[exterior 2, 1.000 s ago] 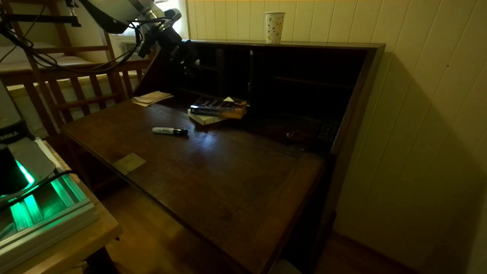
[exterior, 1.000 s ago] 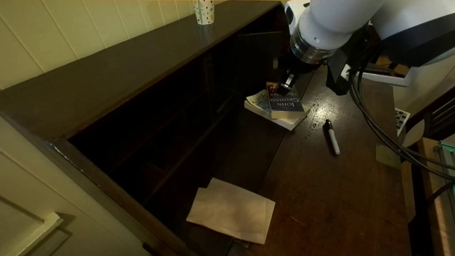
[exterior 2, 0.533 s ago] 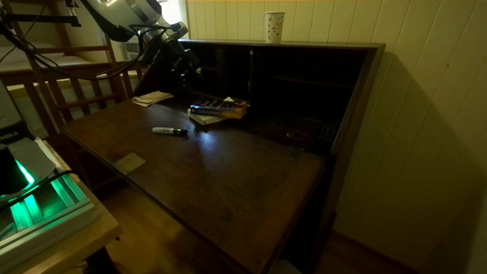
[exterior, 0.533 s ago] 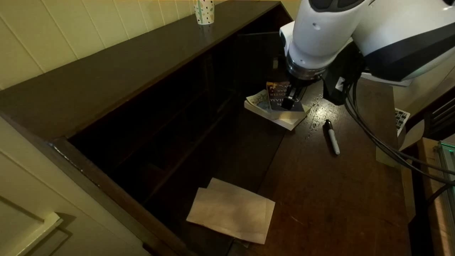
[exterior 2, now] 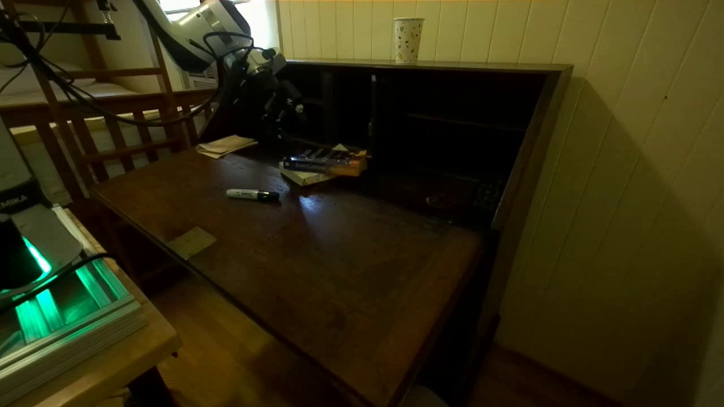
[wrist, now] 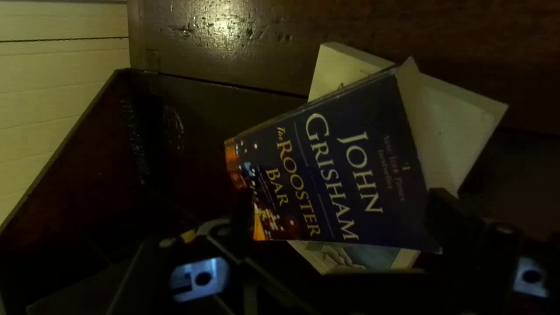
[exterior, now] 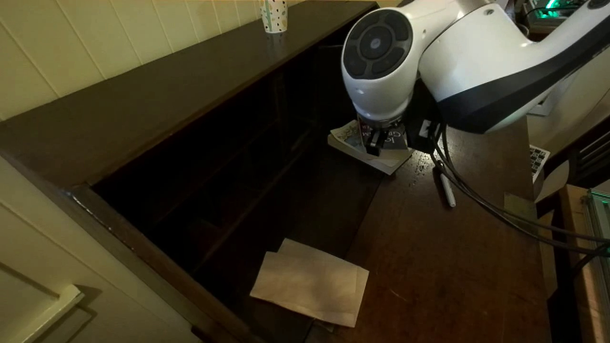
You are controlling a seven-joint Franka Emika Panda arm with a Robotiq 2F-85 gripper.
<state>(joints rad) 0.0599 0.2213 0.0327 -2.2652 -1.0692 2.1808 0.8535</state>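
Observation:
My gripper (wrist: 343, 210) is open and empty, its dark fingers wide apart. In the wrist view the fingertips frame the lower part of a dark blue paperback (wrist: 332, 166), "The Rooster Bar" by John Grisham. It lies crosswise on a paler book (wrist: 459, 127) with a drawn cover. In an exterior view the gripper (exterior: 375, 143) hides part of the upper book (exterior: 396, 138) and of the lower book (exterior: 345, 136). In an exterior view the gripper (exterior 2: 290, 120) hangs above and behind the upper book (exterior 2: 325, 161), apart from it.
A black and white marker (exterior 2: 251, 195) lies on the brown desk (exterior 2: 339, 260); cables partly cover it in an exterior view (exterior: 447, 190). Folded tan paper (exterior: 312, 281) lies at one end. Dark shelves (exterior 2: 452, 130) stand behind, with a spotted cup (exterior 2: 408, 39) on top.
The arm has moved and its wrist has turned. The gripper has come a little lower. The books, marker, paper and cup have not moved.

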